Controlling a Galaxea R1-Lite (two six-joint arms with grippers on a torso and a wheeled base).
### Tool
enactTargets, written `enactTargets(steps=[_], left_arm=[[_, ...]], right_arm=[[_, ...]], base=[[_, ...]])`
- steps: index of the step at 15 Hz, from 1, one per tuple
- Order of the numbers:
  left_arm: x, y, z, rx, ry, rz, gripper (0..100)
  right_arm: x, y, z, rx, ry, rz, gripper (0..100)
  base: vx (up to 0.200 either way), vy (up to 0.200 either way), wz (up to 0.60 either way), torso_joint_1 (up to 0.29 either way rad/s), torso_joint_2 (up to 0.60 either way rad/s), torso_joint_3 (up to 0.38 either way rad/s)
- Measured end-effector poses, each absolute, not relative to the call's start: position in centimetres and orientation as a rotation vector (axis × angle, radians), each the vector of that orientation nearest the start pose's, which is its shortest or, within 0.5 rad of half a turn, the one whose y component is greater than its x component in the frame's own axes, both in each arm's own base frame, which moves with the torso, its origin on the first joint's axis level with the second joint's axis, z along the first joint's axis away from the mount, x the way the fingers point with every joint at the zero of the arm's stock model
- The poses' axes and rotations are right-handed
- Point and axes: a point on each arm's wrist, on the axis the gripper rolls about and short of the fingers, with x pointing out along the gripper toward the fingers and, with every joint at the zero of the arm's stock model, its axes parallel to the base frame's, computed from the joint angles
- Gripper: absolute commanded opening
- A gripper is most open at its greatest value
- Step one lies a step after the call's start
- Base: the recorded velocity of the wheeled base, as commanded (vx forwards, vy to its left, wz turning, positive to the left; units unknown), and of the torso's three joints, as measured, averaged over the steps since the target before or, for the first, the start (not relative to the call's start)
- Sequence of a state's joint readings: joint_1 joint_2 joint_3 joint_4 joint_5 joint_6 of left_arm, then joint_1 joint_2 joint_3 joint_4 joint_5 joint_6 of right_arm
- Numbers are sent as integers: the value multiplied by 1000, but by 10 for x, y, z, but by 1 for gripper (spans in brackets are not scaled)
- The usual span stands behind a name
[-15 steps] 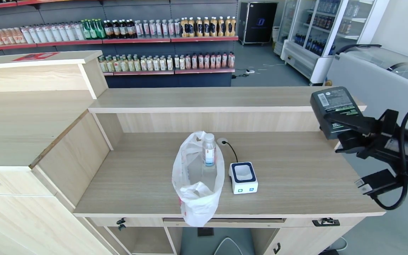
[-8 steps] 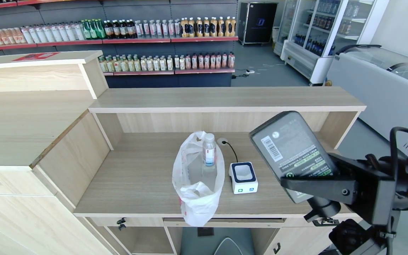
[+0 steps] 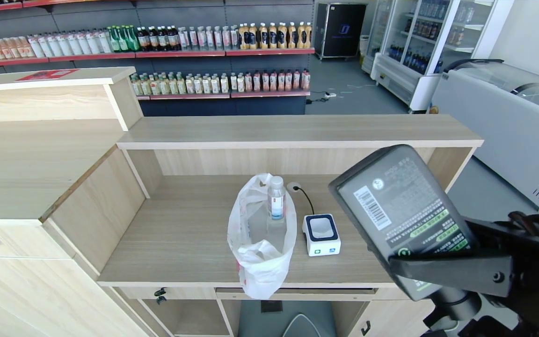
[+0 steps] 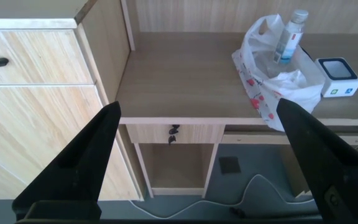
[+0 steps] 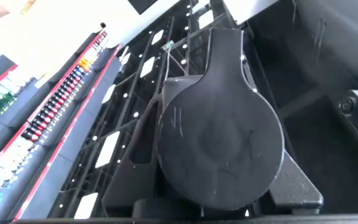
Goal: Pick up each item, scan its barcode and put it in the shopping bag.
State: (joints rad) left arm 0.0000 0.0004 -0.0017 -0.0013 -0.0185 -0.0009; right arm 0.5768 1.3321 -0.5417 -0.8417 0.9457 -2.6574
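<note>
Package [image 3: 398, 210] juts up from the right hand's [image 3: 440, 270] grip.

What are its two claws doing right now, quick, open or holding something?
Left claw: open, holding nothing.
Right claw: closed on the dark container.

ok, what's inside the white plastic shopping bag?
A clear plastic bottle with a blue label stands upright. The crumpled wall of the white plastic shopping bag hides anything beneath.
</note>
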Motion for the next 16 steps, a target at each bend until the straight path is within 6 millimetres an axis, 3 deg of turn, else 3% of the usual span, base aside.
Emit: enactTargets(steps=[6,16], left_arm=[[-23,0,76,-1,-3,-19,100],[-23,0,76,-1,-3,-19,100]], right_arm=[[145,116,228,-1966,-1895,421,0],[133,128,229,-1844,-1954,497,0]], base=[[0,0,0,0,0,0],[0,0,0,0,0,0]])
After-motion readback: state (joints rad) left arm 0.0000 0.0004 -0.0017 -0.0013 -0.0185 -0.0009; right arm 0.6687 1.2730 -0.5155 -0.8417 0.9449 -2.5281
